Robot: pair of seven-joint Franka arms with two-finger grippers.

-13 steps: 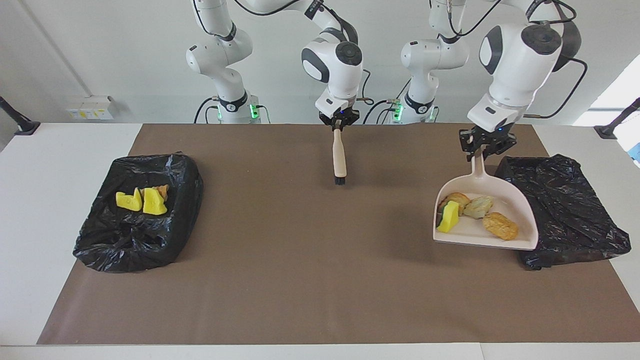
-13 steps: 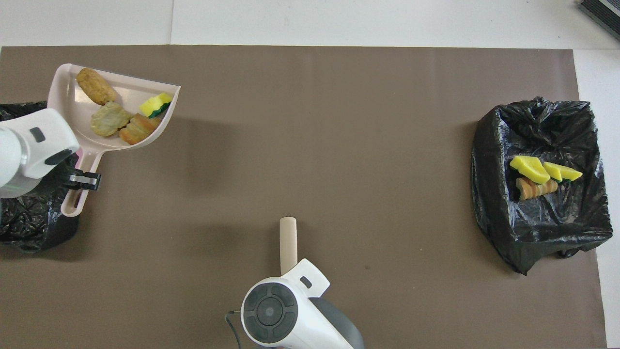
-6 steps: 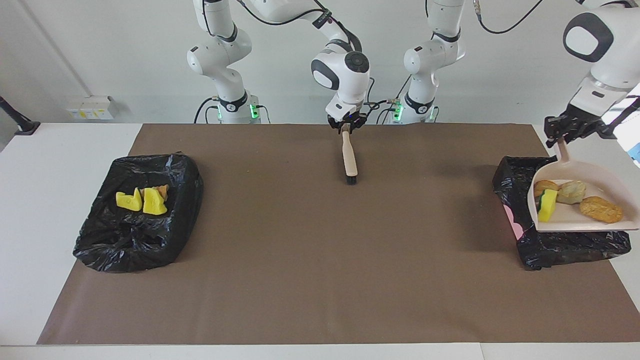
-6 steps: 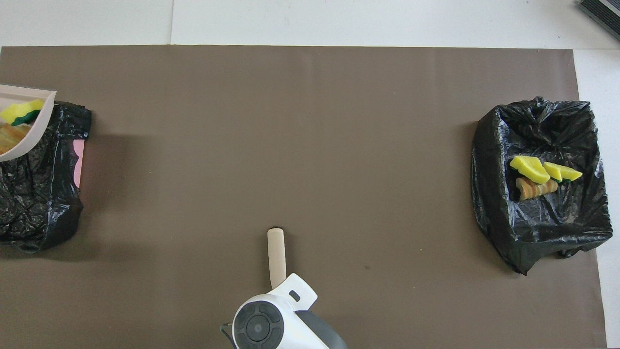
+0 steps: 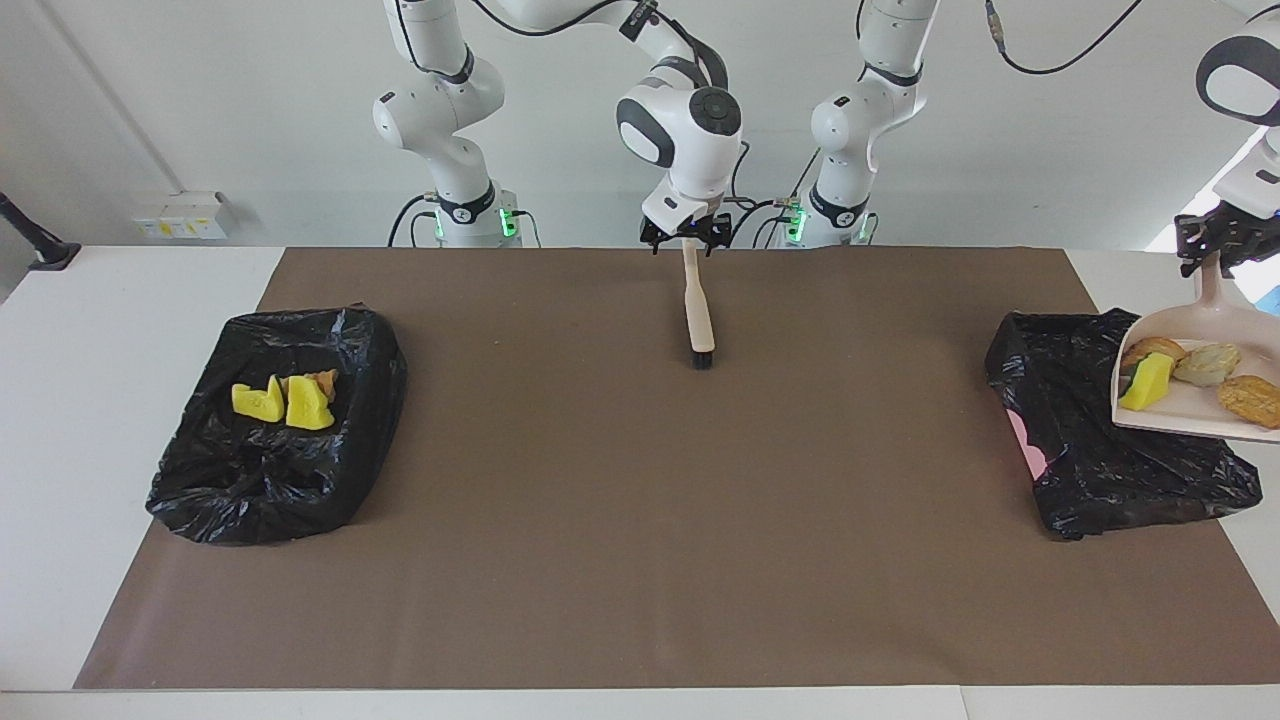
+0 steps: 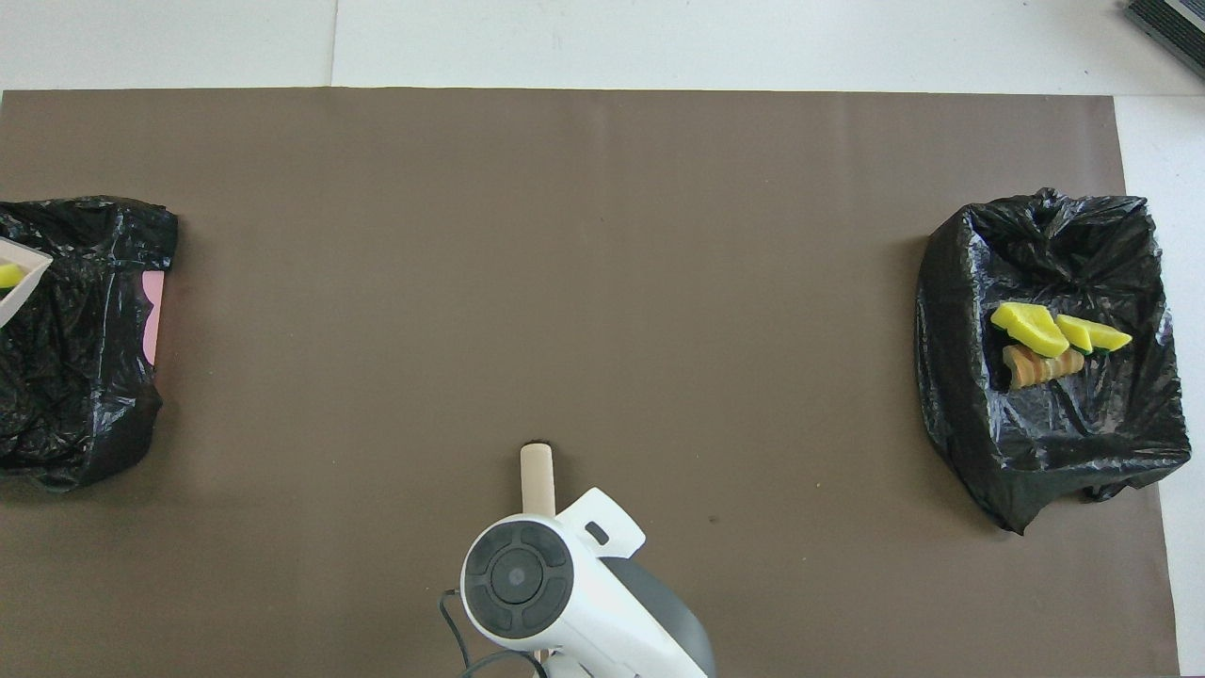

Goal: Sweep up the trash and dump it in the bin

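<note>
Beige dustpan (image 5: 1215,330) at mat edge (image 5: 1090,290), over bin (image 5: 1080,420)

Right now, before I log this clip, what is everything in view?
black plastic bin bags: two, black, one at each end of the mat
lumps of sponge and bread-like trash: three, yellow and tan, in the bag at the right arm's end
lumps in the dustpan: four showing, yellow, tan, pale and orange-brown
beige plastic dustpan: one, beige, held up over the bag at the left arm's end
beige-handled black-bristled brush: one, mid-mat, near the robots
brown mat: one, on the white table
left gripper: jaws shut on the dustpan's handle
right gripper: over the brush handle's end
</note>
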